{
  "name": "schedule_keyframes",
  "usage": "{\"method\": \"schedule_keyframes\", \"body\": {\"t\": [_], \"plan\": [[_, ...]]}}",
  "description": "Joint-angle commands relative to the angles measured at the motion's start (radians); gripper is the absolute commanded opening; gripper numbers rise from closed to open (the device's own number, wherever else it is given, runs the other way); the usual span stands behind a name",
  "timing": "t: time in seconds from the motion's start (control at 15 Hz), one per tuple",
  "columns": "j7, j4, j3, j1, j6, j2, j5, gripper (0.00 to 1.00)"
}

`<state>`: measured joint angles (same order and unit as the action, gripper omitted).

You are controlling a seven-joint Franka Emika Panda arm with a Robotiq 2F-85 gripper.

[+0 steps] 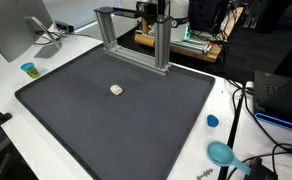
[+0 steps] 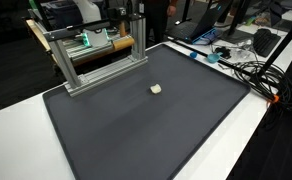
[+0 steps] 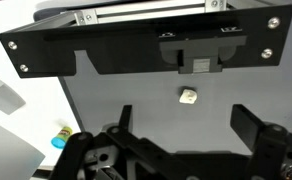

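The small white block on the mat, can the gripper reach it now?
Probably yes: the white block lies alone on the dark mat, the gripper is open, and nothing stands between them.

In an exterior view the camera stands high beyond one corner of the dark mat (image 1: 106, 110), looking down across it, with the metal gantry (image 1: 136, 40) at top centre of the picture. In an exterior view from a different side, about as near, the gantry (image 2: 96, 60) sits upper left. My wrist camera looks close past my gripper (image 3: 186, 120) toward the gantry. All three share mat, gantry and small white block (image 3: 189, 96)
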<state>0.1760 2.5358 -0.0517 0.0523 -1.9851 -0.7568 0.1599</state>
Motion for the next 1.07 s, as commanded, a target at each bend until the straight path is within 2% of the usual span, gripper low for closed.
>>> {"method": "schedule_keyframes", "body": {"t": [0.0, 0.2, 0.47, 0.8, 1.0], "plan": [[-0.004, -0.001, -0.003, 0.000, 0.002, 0.001, -0.005, 1.00], [-0.028, 0.022, 0.008, -0.019, -0.005, 0.004, -0.025, 1.00], [-0.040, 0.114, 0.015, -0.039, -0.044, -0.024, -0.048, 1.00], [-0.025, 0.204, 0.006, -0.033, -0.206, -0.015, -0.050, 1.00], [-0.020, 0.228, 0.003, -0.021, -0.211, -0.006, -0.046, 1.00]]}}
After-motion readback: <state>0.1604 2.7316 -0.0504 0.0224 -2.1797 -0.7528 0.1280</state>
